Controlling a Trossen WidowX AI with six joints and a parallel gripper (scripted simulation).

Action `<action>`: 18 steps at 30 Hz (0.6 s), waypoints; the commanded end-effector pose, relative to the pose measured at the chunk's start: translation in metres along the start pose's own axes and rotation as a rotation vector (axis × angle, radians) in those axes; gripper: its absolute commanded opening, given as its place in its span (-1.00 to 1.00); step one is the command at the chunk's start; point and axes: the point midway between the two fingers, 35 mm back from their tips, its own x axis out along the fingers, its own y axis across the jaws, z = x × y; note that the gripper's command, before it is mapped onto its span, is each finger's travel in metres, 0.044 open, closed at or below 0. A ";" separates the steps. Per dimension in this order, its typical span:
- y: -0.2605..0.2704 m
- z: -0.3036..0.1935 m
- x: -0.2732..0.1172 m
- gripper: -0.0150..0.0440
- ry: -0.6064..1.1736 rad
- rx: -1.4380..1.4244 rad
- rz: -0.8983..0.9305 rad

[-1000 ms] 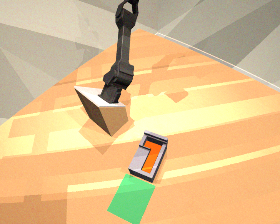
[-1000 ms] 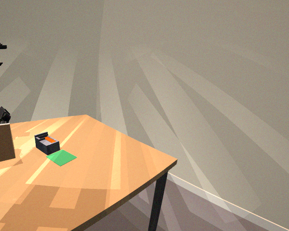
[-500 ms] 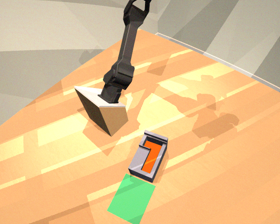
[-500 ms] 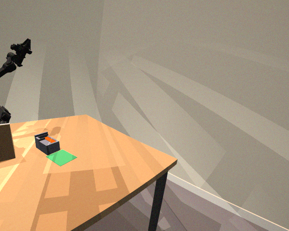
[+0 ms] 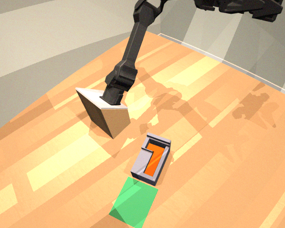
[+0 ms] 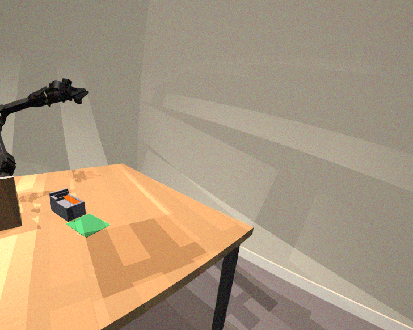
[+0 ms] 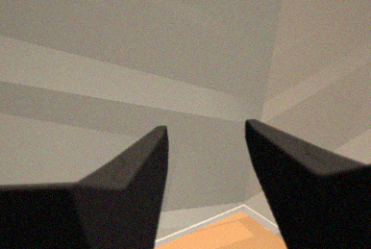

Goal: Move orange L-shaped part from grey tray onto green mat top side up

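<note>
A black robot arm reaches high above the wooden table, its gripper (image 5: 270, 8) partly apart and empty, far from the work. The orange part (image 5: 154, 160) lies flush in the grey tray (image 5: 140, 163), the green mat (image 5: 133, 202) just beside its near end. Nothing looks done: pressing, lifting and placing all remain.
</note>
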 end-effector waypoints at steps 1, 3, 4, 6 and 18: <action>-0.017 -0.072 0.024 0.12 0.251 -0.208 0.010; -0.027 -0.114 0.031 0.12 0.402 -0.319 0.043; -0.032 -0.136 0.032 0.12 0.479 -0.371 0.065; -0.043 -0.179 0.030 0.12 0.637 -0.468 0.126; -0.090 -0.381 -0.108 0.12 1.488 -0.556 0.942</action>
